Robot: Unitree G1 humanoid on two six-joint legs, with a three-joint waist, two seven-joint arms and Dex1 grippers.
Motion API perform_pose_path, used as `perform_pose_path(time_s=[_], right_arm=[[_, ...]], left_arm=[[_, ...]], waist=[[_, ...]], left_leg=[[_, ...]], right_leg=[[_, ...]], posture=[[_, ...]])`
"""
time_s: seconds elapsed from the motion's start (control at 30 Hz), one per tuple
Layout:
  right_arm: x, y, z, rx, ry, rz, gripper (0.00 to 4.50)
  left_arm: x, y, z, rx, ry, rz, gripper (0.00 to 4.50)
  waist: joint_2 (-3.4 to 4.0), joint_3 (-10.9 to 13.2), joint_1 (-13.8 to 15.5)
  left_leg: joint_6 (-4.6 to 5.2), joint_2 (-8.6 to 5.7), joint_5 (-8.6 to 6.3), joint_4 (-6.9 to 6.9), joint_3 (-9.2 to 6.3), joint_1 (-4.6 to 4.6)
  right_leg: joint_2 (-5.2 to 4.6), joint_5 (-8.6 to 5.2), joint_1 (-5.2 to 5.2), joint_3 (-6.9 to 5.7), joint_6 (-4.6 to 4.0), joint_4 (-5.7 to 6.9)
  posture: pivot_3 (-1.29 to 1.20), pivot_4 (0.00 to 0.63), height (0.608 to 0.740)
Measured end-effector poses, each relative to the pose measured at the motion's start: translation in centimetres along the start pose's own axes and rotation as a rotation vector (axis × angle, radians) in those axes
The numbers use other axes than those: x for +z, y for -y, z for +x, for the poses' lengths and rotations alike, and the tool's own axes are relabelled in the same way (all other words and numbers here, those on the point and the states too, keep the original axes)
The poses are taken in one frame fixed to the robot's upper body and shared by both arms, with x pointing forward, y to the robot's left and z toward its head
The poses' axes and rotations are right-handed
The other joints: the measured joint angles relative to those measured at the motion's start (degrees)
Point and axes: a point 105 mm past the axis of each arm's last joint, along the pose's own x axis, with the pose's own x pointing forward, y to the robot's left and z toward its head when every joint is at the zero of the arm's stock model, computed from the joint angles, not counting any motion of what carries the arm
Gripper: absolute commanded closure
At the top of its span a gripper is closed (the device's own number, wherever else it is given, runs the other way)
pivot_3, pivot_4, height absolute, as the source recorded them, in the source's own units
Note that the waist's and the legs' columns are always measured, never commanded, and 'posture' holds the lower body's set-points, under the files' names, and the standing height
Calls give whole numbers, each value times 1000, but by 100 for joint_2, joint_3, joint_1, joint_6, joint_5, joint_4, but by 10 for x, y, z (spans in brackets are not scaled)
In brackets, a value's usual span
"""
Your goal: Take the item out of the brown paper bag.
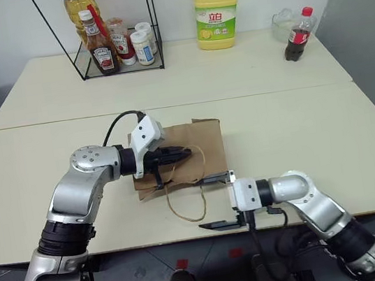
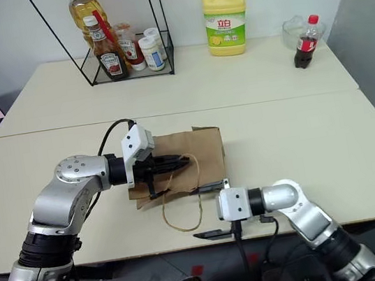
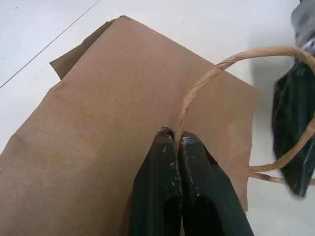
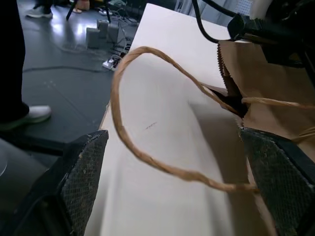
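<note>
The brown paper bag [image 1: 188, 153] lies flat on the near table [image 1: 329, 140], its contents hidden — the left gripper [image 1: 184, 154] pinches a cord handle [image 3: 206, 78] above it, the right gripper [image 1: 218, 201] spread wide at its mouth — while bottles fill a wire rack [image 1: 117, 45].

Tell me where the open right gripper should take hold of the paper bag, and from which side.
Probably the lower cord handle, approached from the right. The paper bag lies flat with its mouth facing the right gripper, and the left gripper lifts the upper handle, parting the mouth slightly. The lower handle hangs between the right gripper's open fingers.
</note>
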Motion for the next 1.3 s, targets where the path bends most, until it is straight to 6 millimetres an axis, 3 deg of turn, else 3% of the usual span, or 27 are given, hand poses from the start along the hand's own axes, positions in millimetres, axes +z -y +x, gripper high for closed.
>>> perform_pose_path(time_s=[0.07,0.43,0.6,0.77,0.97,1.13,1.3], right_arm=[[-1,2,5,-2,8,1,595],[-8,3,10,1,13,29,4479],[-9,4,9,9,3,27,4479],[-37,-2,6,64,-130,17,4479],[-38,-2,10,106,-173,-113,4479],[-41,-1,9,122,-207,-153,4479],[-42,-1,6,123,-221,-158,4479]], left_arm=[[0,0,0,1,0,0,4500],[3,-4,-1,27,3,6,4500],[9,-10,-3,56,8,2,4500],[26,-25,-4,99,32,-19,4500],[54,-53,-11,212,79,-39,4500],[65,-66,-11,260,115,-95,4500],[89,-88,-25,353,187,-108,4500]], waist=[[0,0,4],[0,0,1],[0,0,0],[0,0,6],[-1,-2,-19],[-3,-2,-4],[-5,-4,10]], left_leg=[[0,0,0,0,0,0],[4,0,-2,0,0,1],[6,0,-3,0,0,1],[11,-1,-6,0,-1,1],[2,0,-1,-1,-1,11],[1,-1,-1,0,-3,31],[2,-2,-1,0,-2,40]], right_leg=[[0,0,0,-1,0,0],[0,0,0,0,0,1],[0,0,0,0,0,1],[0,0,1,-2,0,1],[0,0,8,-1,0,1],[0,0,32,-3,1,-1],[-2,0,45,-3,1,-7]], posture=[[0,150,740],[0,150,740],[0,150,740],[0,150,740],[0,150,740],[0,150,740],[0,150,740]])
